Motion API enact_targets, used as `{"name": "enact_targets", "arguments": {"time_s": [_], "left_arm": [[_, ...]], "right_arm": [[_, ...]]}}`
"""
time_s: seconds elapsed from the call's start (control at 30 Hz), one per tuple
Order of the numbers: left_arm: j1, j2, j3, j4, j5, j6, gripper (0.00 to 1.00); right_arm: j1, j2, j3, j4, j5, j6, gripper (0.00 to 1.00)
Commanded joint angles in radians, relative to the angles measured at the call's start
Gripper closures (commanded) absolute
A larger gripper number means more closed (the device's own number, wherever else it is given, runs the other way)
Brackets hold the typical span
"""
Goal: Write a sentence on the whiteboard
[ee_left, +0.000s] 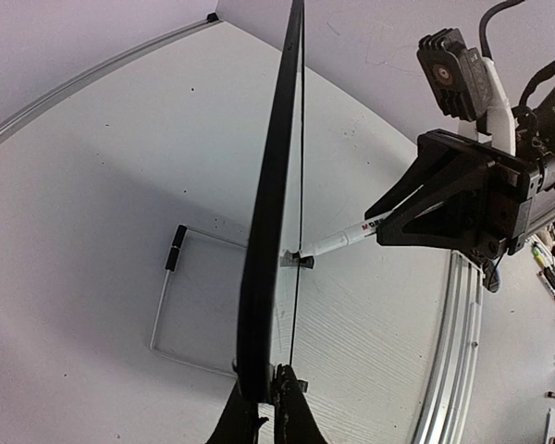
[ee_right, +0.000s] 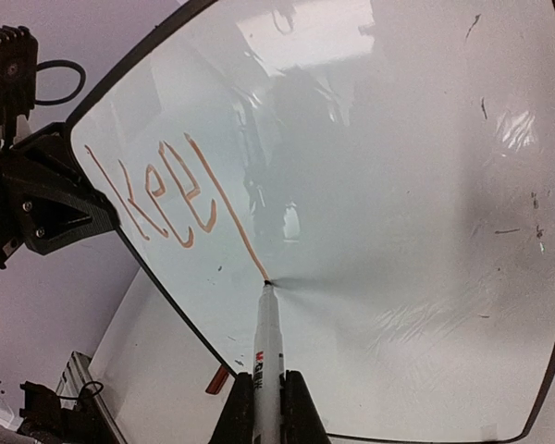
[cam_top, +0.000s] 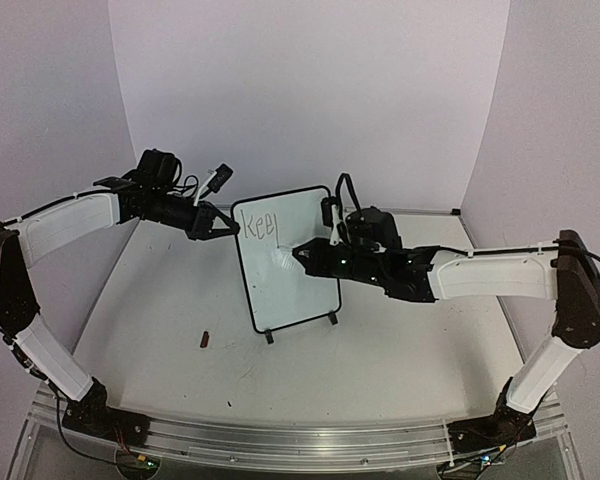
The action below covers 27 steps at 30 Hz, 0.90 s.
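While the board [cam_top: 295, 295] is standing upright on its two feet near the middle of the table [cam_top: 400, 370], a little toward the far edge, the writing [ee_right: 166, 199] is only getting started. "Kee" is showing in orange-brown strokes at the board's top left corner. A long slanting downstroke is running off the last letter, probably the stem of a "p".

The marker [ee_right: 266, 338] is touching the board at the foot of that stroke, and the glossy surface appears to be puckering around the tip. The right gripper [ee_right: 266, 393] is gripping the marker's barrel, jaws shut on it. The left gripper [cam_top: 215, 222] is clamping the board's left edge near the top corner, jaws pinched shut on the frame. A small dark cap [cam_top: 205, 340] is lying toward the table's front left, well apart from the board.

The main risk is likely pressure. Too hard a push could twist the board in the left grip or rock it on its feet, skewing the line. The stem is already looking overlong, so the bowl of the "p" may land badly. The right arm crossing wet ink could smear it.
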Motion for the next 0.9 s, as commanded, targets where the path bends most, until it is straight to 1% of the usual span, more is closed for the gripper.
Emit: {"name": "enact_targets", "arguments": {"time_s": [0.0,0.23,0.43,0.63,0.77,0.87], "left_arm": [[-0.01,-0.022,-0.004,-0.027,-0.039,0.052,1.0],[-0.01,-0.021,-0.004,-0.028,-0.04,0.054,1.0],[-0.01,-0.021,-0.005,-0.026,-0.038,0.054,1.0],[-0.012,-0.019,-0.004,-0.028,-0.038,0.053,1.0],[-0.011,-0.018,-0.004,-0.028,-0.039,0.054,1.0],[-0.011,-0.017,-0.004,-0.028,-0.039,0.053,1.0]], "right_arm": [[-0.006,-0.072,0.002,0.036,-0.028,-0.021,1.0],[-0.005,-0.112,0.036,0.075,-0.015,-0.064,1.0],[-0.005,-0.063,0.099,0.073,0.036,-0.094,1.0],[-0.005,-0.007,0.153,0.072,0.04,-0.105,1.0],[-0.005,0.014,0.17,0.071,0.04,-0.11,1.0],[-0.005,0.019,0.171,0.071,0.069,-0.11,1.0]]}}
